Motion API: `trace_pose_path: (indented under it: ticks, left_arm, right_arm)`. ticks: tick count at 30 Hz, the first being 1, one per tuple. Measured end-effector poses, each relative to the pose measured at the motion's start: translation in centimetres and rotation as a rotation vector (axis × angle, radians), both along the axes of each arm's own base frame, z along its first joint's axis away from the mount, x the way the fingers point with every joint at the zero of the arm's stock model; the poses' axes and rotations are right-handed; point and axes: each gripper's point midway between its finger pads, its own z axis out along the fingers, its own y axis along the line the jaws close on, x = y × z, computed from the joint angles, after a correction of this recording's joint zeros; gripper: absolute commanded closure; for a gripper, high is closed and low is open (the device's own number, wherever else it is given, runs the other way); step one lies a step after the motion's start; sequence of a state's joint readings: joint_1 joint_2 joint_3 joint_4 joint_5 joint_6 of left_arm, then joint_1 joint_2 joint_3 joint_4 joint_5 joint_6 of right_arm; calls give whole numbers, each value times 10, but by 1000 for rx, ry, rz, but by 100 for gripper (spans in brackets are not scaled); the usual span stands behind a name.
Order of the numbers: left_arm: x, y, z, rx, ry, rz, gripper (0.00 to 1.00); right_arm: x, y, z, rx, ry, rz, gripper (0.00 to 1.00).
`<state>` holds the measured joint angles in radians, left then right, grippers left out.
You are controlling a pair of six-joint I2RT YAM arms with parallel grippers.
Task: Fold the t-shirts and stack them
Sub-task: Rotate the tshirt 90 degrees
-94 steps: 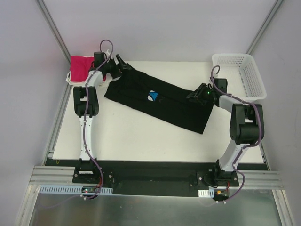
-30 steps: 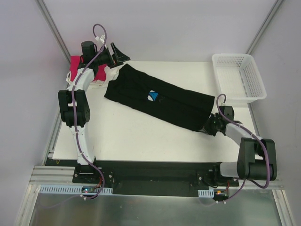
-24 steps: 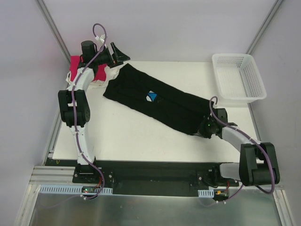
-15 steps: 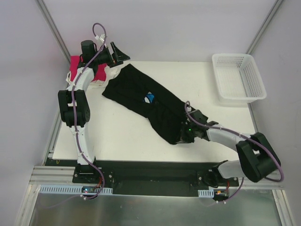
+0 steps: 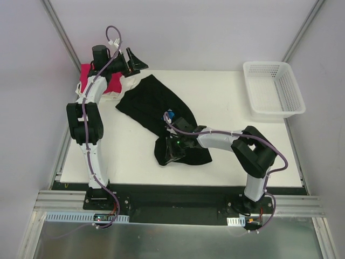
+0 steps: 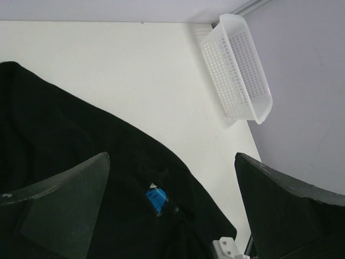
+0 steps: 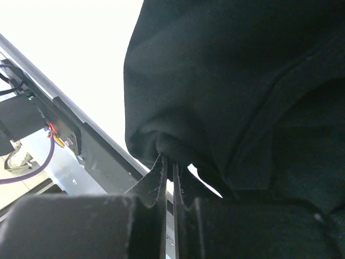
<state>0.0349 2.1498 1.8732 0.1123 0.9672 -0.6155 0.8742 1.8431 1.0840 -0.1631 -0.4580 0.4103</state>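
The large black t-shirt (image 5: 148,102) lies on the white table, its near end bunched up at the middle front. A bit of its blue print (image 5: 171,114) shows; it also shows in the left wrist view (image 6: 156,197). My right gripper (image 5: 173,151) is shut on the shirt's bunched end (image 7: 178,81), fingers (image 7: 161,175) pinching a fold. My left gripper (image 5: 135,60) is open and empty at the far left, above the shirt's far end. A magenta-pink shirt (image 5: 92,75) and a white one (image 5: 119,86) lie at the far left under that arm.
A white plastic mesh basket (image 5: 274,89) stands at the far right; it also shows in the left wrist view (image 6: 237,70). The table's front edge and black rail (image 5: 178,191) lie just near the bunched cloth.
My right gripper has dragged the black shirt's right end across the table to the left and toward the front, bunching the shirt. The left arm has risen.
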Motion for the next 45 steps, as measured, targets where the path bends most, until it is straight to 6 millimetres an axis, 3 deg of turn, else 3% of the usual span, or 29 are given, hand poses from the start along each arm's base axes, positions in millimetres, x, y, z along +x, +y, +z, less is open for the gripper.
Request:
trace_pose_path:
  ticks: [5, 7, 14, 18, 21, 24, 28, 30, 40, 45]
  left_arm:
    - [1, 8, -11, 50, 30, 25, 1]
    - [-4, 12, -31, 74, 74, 55, 1]
    - [-67, 24, -129, 168, 381, 167, 1]
    - [-101, 29, -160, 240, 488, 250, 1]
    - [-113, 32, -155, 275, 485, 299, 1]
    - [-118, 38, -134, 294, 433, 350, 1]
    - [-116, 46, -108, 306, 364, 415, 1]
    - [-114, 49, -105, 308, 357, 438, 1]
    - [-129, 81, -151, 398, 508, 639, 1]
    - [-127, 97, -155, 434, 519, 737, 1]
  right_arm:
    - [-4, -5, -3, -22, 17, 8, 99]
    - [-5, -6, -3, -24, 17, 10, 99]
    - [-4, -15, -9, -35, 27, 10, 99]
    - [-5, -24, -15, -41, 47, 11, 99]
    - [-6, -29, -17, -39, 55, 12, 99]
    - [-7, -36, -21, -34, 71, 1, 99]
    - [-7, -46, -21, -18, 85, -21, 99]
    - [-7, -50, -21, -18, 85, -31, 99]
    - [-1, -57, -21, -14, 87, -60, 100]
    - [3, -60, -21, -13, 88, -72, 99]
